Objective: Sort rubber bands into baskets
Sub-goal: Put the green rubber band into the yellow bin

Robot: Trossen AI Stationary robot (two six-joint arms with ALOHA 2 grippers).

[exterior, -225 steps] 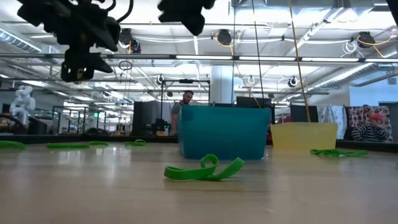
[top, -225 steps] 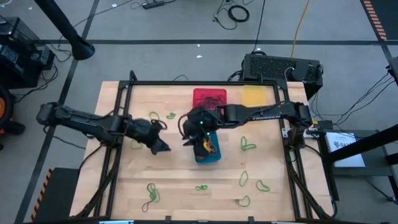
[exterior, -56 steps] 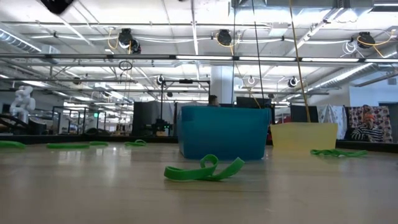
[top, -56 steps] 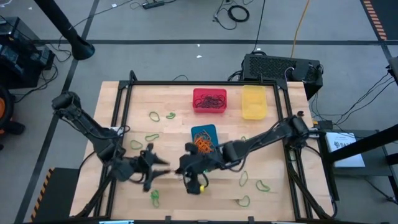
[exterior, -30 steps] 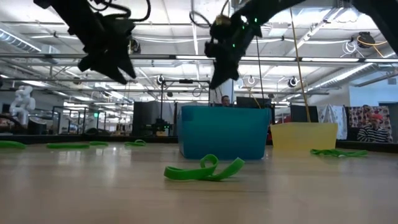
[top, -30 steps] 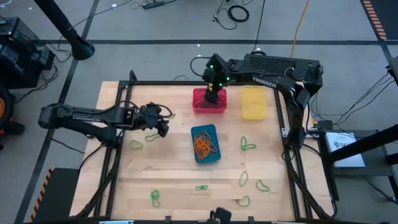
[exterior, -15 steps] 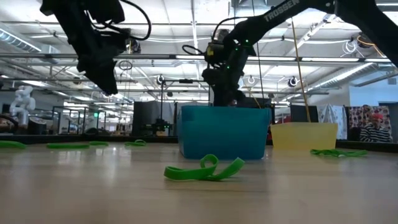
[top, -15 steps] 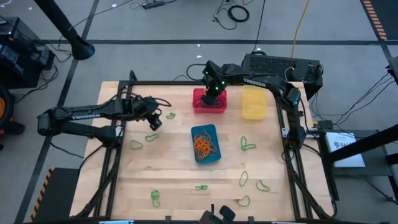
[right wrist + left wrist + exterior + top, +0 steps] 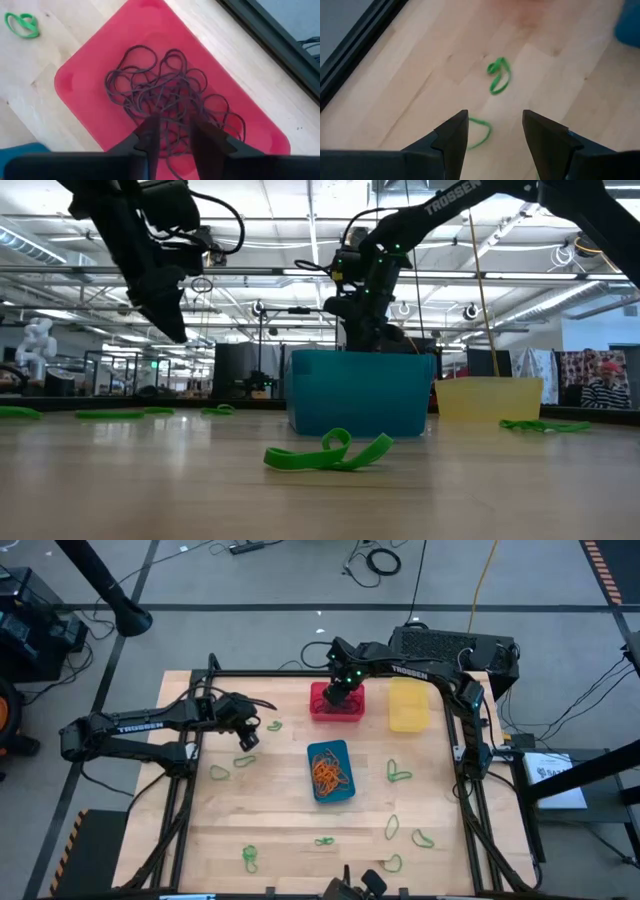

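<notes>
The right gripper hung partly open and empty over the red basket of dark bands, upper centre. The left gripper gaped empty above green bands, upper left.

wooden table, black case, perhaps a seated person

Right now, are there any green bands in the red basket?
No, the right wrist view shows only dark bands piled in the red basket; a green band lies outside on the table.
</notes>
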